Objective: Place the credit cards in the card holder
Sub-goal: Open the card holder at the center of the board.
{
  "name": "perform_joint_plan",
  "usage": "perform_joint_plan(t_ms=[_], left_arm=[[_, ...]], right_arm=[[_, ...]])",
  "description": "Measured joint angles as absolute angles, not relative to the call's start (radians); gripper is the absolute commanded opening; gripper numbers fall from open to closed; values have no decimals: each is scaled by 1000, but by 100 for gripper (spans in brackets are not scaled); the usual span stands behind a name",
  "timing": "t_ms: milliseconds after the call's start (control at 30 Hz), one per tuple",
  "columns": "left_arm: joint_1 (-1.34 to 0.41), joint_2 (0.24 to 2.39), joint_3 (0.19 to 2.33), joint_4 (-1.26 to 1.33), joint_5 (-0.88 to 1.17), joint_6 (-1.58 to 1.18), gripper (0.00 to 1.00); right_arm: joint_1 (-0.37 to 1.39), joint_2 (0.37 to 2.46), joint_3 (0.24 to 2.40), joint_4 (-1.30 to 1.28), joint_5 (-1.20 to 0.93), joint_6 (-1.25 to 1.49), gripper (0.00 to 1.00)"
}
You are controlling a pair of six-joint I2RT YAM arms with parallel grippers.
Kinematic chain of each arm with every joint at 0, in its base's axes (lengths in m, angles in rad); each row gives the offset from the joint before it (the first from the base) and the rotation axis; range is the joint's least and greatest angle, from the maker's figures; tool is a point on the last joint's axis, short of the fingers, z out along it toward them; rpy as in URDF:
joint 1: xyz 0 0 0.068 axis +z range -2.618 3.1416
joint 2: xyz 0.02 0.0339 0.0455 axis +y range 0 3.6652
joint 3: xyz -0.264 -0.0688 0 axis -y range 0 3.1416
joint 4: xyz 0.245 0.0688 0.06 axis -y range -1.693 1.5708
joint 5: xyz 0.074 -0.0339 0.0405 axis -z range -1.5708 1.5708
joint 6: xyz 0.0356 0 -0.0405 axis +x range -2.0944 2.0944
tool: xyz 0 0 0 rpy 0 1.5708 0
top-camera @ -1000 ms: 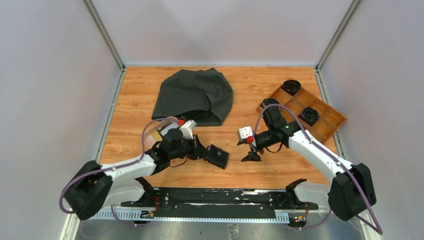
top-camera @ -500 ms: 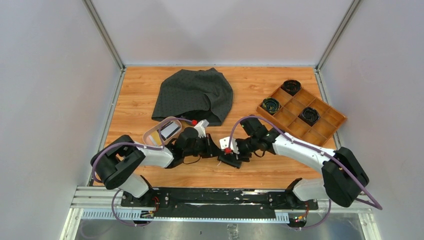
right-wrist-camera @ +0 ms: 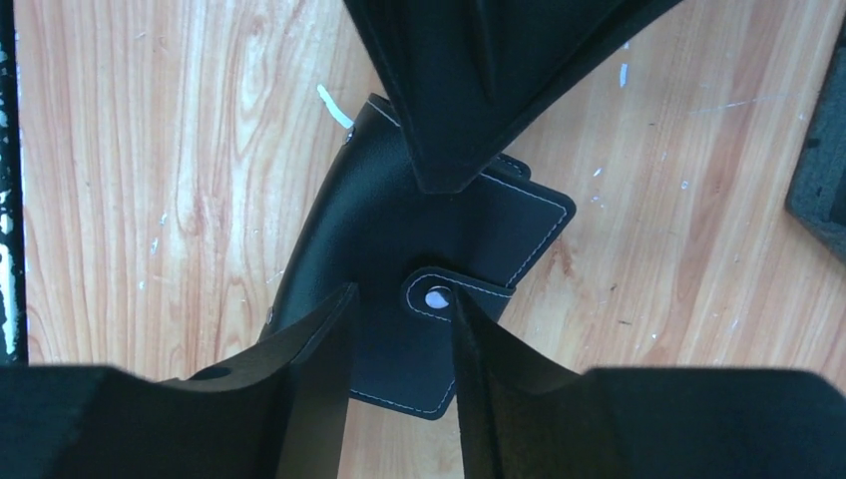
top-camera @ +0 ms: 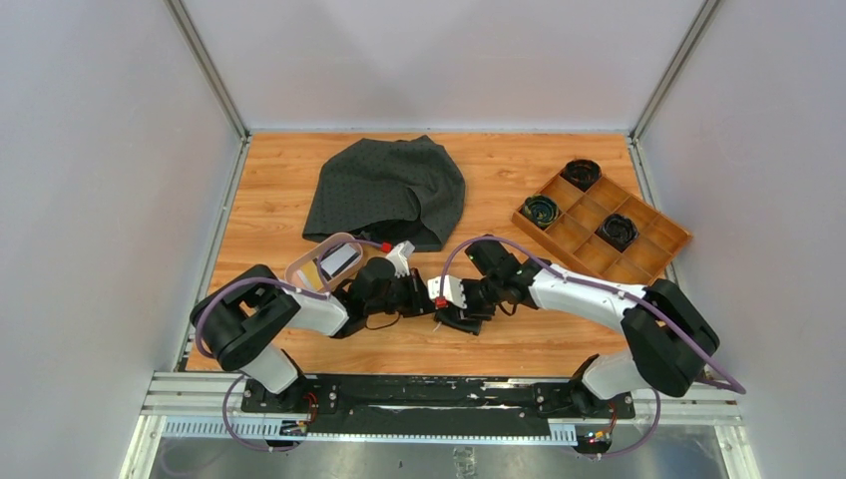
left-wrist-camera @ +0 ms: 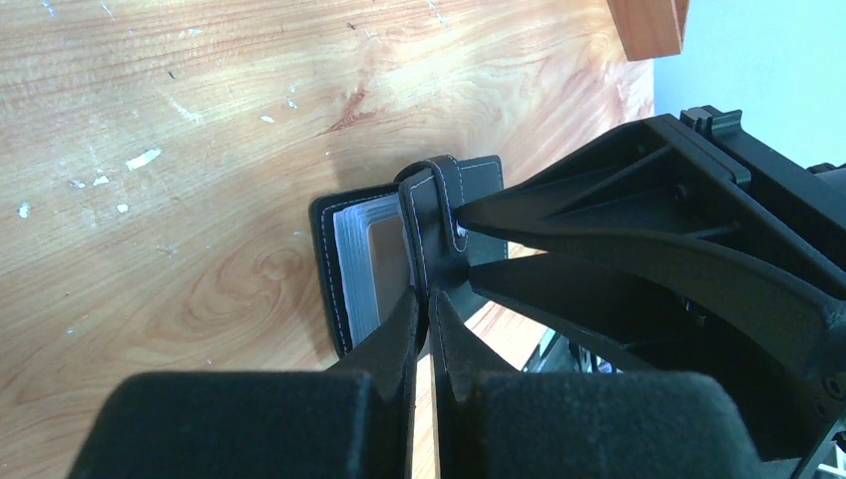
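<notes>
One black card holder (right-wrist-camera: 384,239) with white stitching lies on the wooden table (top-camera: 269,190) near the front edge, between the two grippers and partly open, with clear pockets and a tan shape inside. Its strap carries one small round metal snap (right-wrist-camera: 436,296). The left gripper (left-wrist-camera: 424,304) is clenched on the cover's edge. The right gripper (right-wrist-camera: 404,294) has its fingers partly apart astride the snap tab; whether they pinch it cannot be told. Just behind the left arm sits one pink oval dish (top-camera: 292,269) holding two credit cards (top-camera: 340,259) – one grey, one yellowish. Behind lies one crumpled dark cloth (top-camera: 389,190). Far right, one wooden compartment tray (top-camera: 653,244) holds three black round objects (top-camera: 582,172).
</notes>
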State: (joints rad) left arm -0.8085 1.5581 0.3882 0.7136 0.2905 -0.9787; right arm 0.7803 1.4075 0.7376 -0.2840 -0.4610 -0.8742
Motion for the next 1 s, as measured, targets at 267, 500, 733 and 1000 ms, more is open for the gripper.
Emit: perform_joint_plan(t_ms=[267,500,733,1000], left_arm=[[-807,1594,378,779,299,-991,0],[-808,1610,369,820,311,-1004,0],[-808,1611,356,844,311,-1005,0],[-808,1628,352,862,315,-1006,0]], right_arm=[[793,1426,756,-272,-389,-853,18],[798,1438,764,-257,-322,-841,0],[803,1433,764,-253,-309,-833,0],[790,1398,761,-254,-303,-814,0]])
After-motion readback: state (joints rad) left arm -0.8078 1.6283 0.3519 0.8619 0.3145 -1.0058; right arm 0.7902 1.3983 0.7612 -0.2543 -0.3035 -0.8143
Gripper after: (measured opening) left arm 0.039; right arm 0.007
